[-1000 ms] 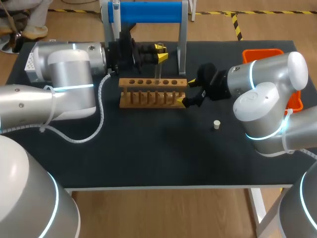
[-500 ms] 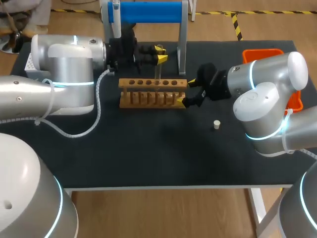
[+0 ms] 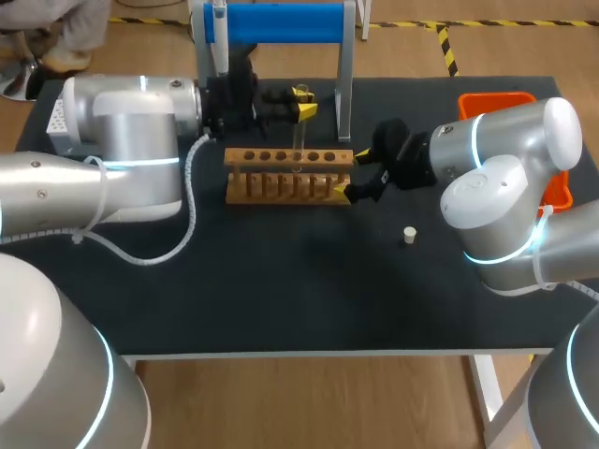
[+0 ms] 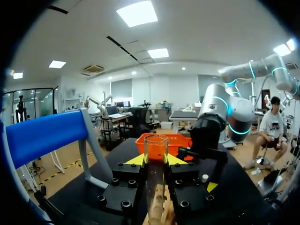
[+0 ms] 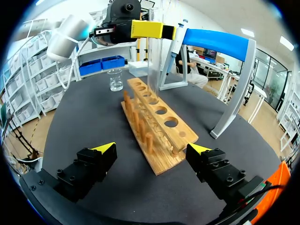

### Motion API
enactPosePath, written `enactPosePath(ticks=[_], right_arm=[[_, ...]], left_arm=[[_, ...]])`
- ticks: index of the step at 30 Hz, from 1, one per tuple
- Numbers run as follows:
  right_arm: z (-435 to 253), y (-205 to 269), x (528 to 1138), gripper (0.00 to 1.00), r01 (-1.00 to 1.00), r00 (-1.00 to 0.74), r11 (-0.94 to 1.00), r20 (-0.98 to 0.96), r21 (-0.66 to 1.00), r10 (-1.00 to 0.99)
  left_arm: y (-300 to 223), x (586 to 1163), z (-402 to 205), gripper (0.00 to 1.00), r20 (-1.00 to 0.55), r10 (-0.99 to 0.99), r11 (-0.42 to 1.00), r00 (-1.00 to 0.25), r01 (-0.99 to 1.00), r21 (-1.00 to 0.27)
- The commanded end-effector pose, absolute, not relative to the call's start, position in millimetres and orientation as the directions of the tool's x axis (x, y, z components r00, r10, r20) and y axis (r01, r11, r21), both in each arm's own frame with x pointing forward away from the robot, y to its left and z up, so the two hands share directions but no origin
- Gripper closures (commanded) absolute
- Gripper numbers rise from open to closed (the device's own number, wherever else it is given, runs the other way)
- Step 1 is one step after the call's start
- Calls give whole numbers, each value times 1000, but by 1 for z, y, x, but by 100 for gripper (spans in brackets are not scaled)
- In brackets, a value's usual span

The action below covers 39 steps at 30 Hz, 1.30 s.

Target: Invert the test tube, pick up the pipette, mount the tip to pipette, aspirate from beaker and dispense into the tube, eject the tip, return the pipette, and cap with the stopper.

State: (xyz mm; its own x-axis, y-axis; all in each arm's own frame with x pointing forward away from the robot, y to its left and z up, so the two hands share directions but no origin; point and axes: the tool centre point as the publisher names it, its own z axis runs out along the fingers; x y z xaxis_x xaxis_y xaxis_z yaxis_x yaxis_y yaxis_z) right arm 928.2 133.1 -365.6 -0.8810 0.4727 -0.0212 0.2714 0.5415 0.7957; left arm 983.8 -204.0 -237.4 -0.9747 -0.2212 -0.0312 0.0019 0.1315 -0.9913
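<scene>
test tube (image 4: pixel 156 187) sits clamped upright in the left gripper (image 4: pixel 156 159); lower it plumb into the rack (image 5: pixel 159 126), right gripper (image 5: pixel 152 148) agape.

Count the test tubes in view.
1. The test tube stands upright in the left pincer, which is shut on it, over the wooden rack. No others show in the rack, though its pegs could hide one.
</scene>
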Motion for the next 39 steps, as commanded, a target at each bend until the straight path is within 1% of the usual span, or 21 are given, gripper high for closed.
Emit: enactPosePath(ticks=[1, 5, 23, 39], right_arm=[[-366, 132, 928, 0, 271, -882, 541, -20, 796, 471], [-366, 132, 928, 0, 271, -882, 541, -20, 796, 471], [-366, 132, 928, 0, 271, -882, 541, -20, 796, 471], [-366, 132, 928, 0, 271, -882, 541, -20, 796, 471]], left_arm=[[-202, 982, -243, 100, -38, -241, 96, -970, 15, -995], [-200, 982, -243, 100, -48, -257, 70, -965, 31, -997], [-201, 985, -250, 100, -60, -249, 101, -967, 35, -994], [-199, 986, -261, 100, -63, -252, 102, -966, 38, -994]])
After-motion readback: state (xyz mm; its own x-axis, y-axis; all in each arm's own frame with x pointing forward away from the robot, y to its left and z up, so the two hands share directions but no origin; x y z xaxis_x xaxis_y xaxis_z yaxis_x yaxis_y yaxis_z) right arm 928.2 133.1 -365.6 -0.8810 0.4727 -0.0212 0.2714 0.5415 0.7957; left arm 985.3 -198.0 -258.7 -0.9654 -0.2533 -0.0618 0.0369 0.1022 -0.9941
